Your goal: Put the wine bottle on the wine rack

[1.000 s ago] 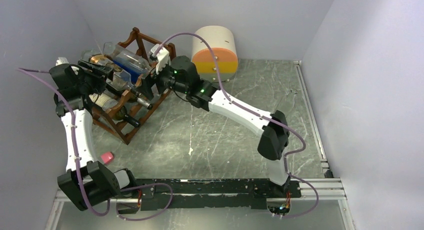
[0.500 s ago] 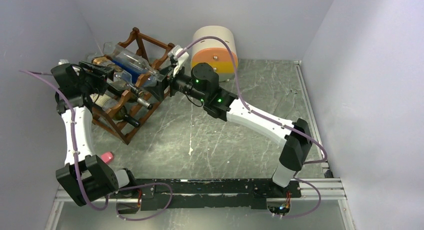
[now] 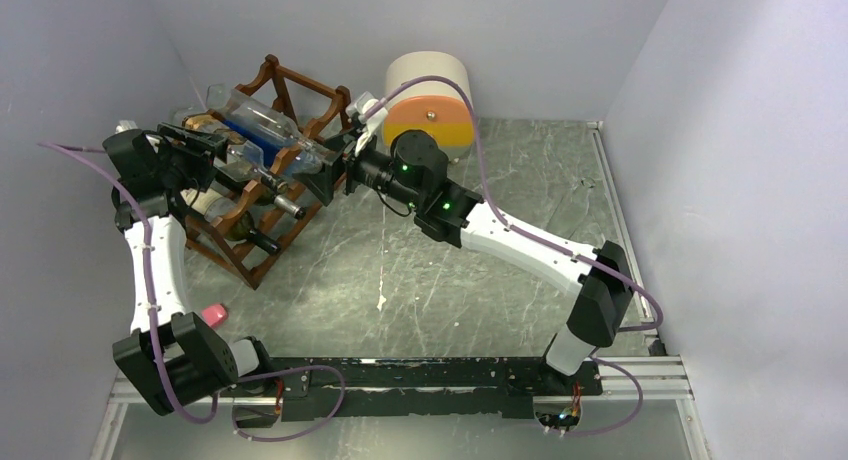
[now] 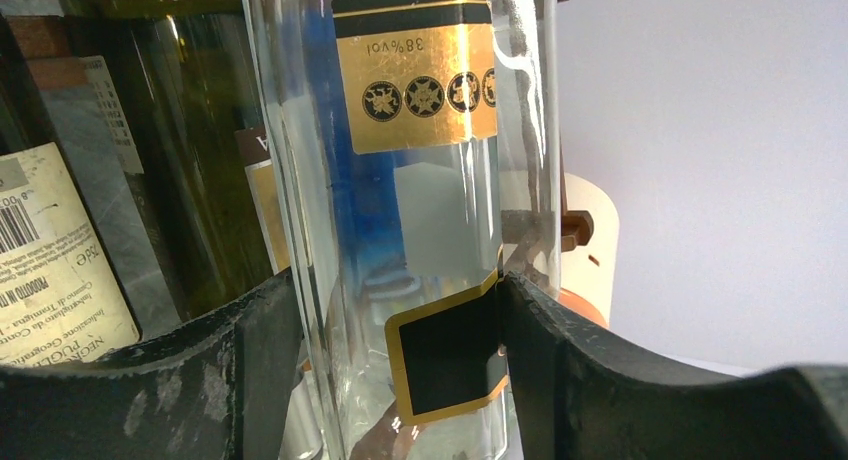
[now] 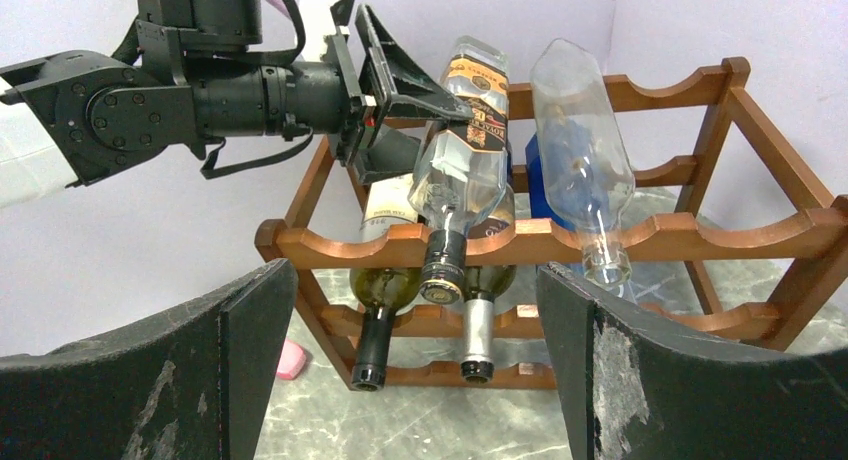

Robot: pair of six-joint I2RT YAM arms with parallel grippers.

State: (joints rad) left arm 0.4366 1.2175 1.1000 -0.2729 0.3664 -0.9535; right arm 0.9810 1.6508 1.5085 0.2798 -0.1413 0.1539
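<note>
The wine rack point(image 3: 262, 265) stands at the far left, and its front rail point(image 5: 520, 242) faces the right wrist camera. The wine bottle point(image 5: 455, 150), clear glass with a black-and-gold label point(image 4: 445, 345) and a dark cap, lies neck-forward on the top tier. My left gripper point(image 4: 400, 350) is opening around its body, one finger on each side; seen from above, that left gripper point(image 3: 215, 150) sits over the rack's left end. My right gripper point(image 5: 415, 380) is open and empty, a short way in front of the rack, with the right gripper point(image 3: 320, 170) near the rack's right end.
A second clear bottle with a blue object under it lies on the top tier to the right. A green bottle point(image 5: 385, 280) and a silver-necked one point(image 5: 478, 310) fill the lower tier. A cream-and-orange box point(image 3: 432, 105) stands behind, a pink object point(image 3: 214, 313) near the left arm.
My right arm has drawn back to the right, away from the rack, with its gripper still open. The left gripper and its bottle have stayed put.
</note>
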